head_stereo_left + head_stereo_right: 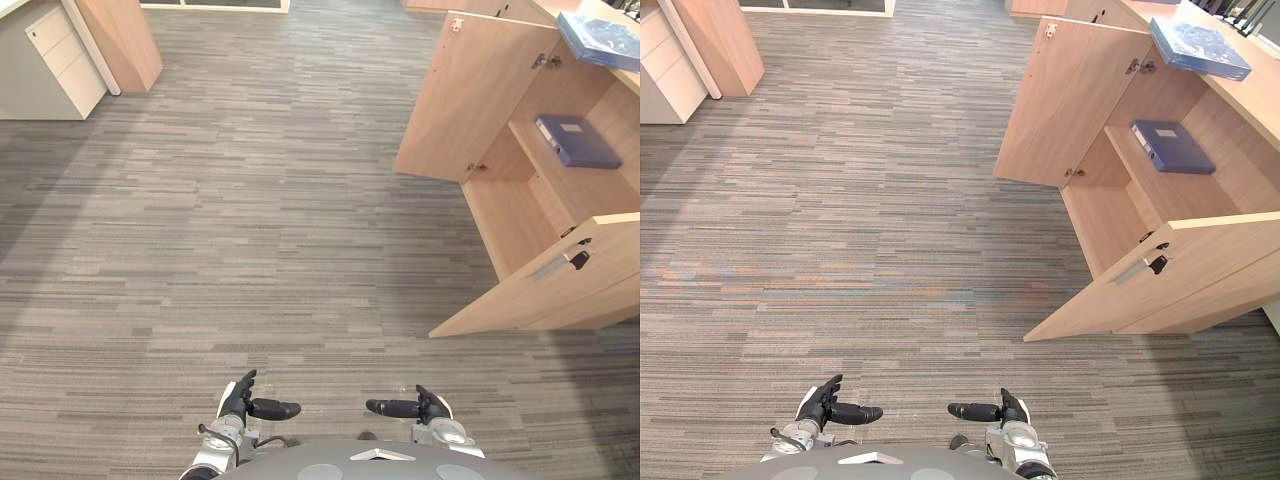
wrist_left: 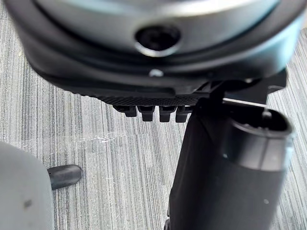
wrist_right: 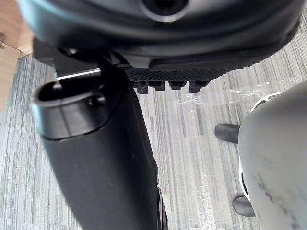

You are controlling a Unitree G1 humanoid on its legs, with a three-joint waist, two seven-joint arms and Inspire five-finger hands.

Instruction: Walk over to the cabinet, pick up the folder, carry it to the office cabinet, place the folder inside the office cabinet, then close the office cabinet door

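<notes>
On the right side of the room, the office cabinet (image 1: 505,215) stands with both doors swung wide over the grey striped carpet (image 1: 280,200). The far door (image 1: 470,95) angles out to the left. The near door (image 1: 555,285) hangs open towards the robot, with a metal handle (image 1: 553,266) on its face.

Inside the cabinet, a dark blue folder (image 1: 578,140) lies flat on the wooden shelf (image 1: 575,180), towards the far end. The compartment below the shelf is open to view. A lighter blue folder (image 1: 602,38) lies on top of the cabinet, at the far right, well apart from the one on the shelf.

Close to the robot, the two hands hover low over the carpet, well away from the cabinet and from either folder. The left hand (image 1: 238,400) has its fingers loosely extended and its thumb stuck out sideways towards the other hand, and it grasps nothing. The right hand (image 1: 430,406) mirrors it, with relaxed fingers, the thumb pointing left, and nothing in it. A gap of carpet lies between the two thumbs.

At the far left stands a pale drawer unit (image 1: 50,60). Just beside it is a light wooden cabinet (image 1: 120,40).
</notes>
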